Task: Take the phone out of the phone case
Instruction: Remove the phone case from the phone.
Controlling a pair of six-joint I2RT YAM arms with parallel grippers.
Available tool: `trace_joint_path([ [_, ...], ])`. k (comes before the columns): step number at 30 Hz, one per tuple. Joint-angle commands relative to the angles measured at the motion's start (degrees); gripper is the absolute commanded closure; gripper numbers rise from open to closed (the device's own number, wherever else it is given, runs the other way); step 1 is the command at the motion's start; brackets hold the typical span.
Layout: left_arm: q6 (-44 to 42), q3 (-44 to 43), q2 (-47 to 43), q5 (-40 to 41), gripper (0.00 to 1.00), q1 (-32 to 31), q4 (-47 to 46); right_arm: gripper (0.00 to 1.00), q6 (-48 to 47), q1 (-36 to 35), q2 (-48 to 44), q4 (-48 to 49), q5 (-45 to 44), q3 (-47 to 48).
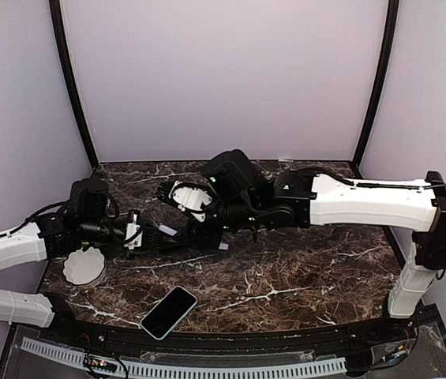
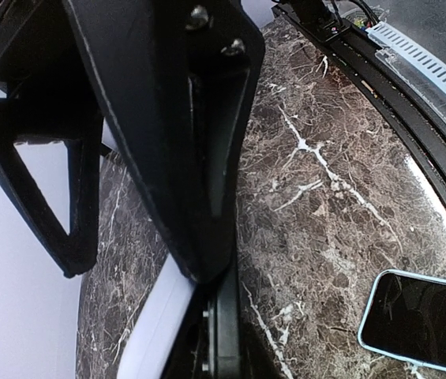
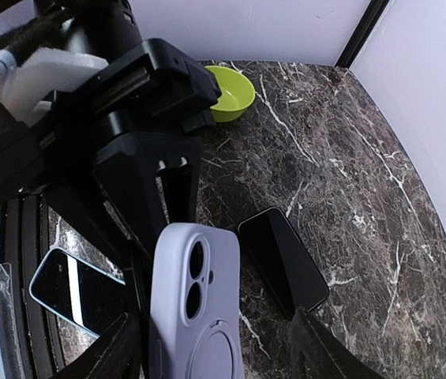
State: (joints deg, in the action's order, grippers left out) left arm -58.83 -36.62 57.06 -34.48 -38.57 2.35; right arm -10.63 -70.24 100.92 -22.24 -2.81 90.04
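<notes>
**Right wrist view**
- Item 1: phone case (image 3: 195,316), lilac. You see its back, with a camera cut-out and a ring. It hangs upright above the marble table (image 3: 349,181). You cannot tell whether a phone sits inside it.
- Item 2: your left gripper (image 3: 177,213), black. It is clamped on the top end of the case.
- Item 3: your right gripper (image 3: 215,347). Its fingers (image 3: 120,351) stand apart, one on each side of the lower end of the case. The right-hand finger is clear of the case edge.
- Item 4: black phone (image 3: 282,260). It lies flat on the table just beside the case, screen dark.
- Item 5: blue-rimmed phone (image 3: 73,290). It lies flat on the far side of the case from the black phone.
- Item 6: green bowl (image 3: 232,93). It sits on the table behind the left arm.

**Left wrist view**
- Your left fingers (image 2: 207,158) fill the frame, pressed together.
- A pale strip, which is the case seen edge-on, runs out from below them.
- The blue-rimmed phone lies at the lower right on the marble, well apart from the fingers.

**Top external view**
- Both grippers meet above the left middle of the table, and the case between them is mostly hidden.
- The blue-rimmed phone lies tilted near the front edge, apart from both arms.
- Item 7: white scalloped dish (image 1: 84,267). It sits just beside the left arm.
</notes>
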Motion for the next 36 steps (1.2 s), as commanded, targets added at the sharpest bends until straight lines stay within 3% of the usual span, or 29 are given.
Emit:
trace_joint_path([
  [1,0.9,-2.5,-1.0,-1.6,1.00,-0.6,-2.6,0.37,0.1,-0.3,1.4,-1.8,-2.1,2.5],
  [21,2.7,-2.9,-1.2,-0.8,1.00,-0.8,-2.8,0.56,-0.7,-0.5,3.9,-5.2,-11.3,4.1],
  [36,3.6,-2.7,-2.0,-2.1,1.00,-0.8,-3.9,0.59,0.0,-1.1,6.1,-6.5,-17.0,3.9],
])
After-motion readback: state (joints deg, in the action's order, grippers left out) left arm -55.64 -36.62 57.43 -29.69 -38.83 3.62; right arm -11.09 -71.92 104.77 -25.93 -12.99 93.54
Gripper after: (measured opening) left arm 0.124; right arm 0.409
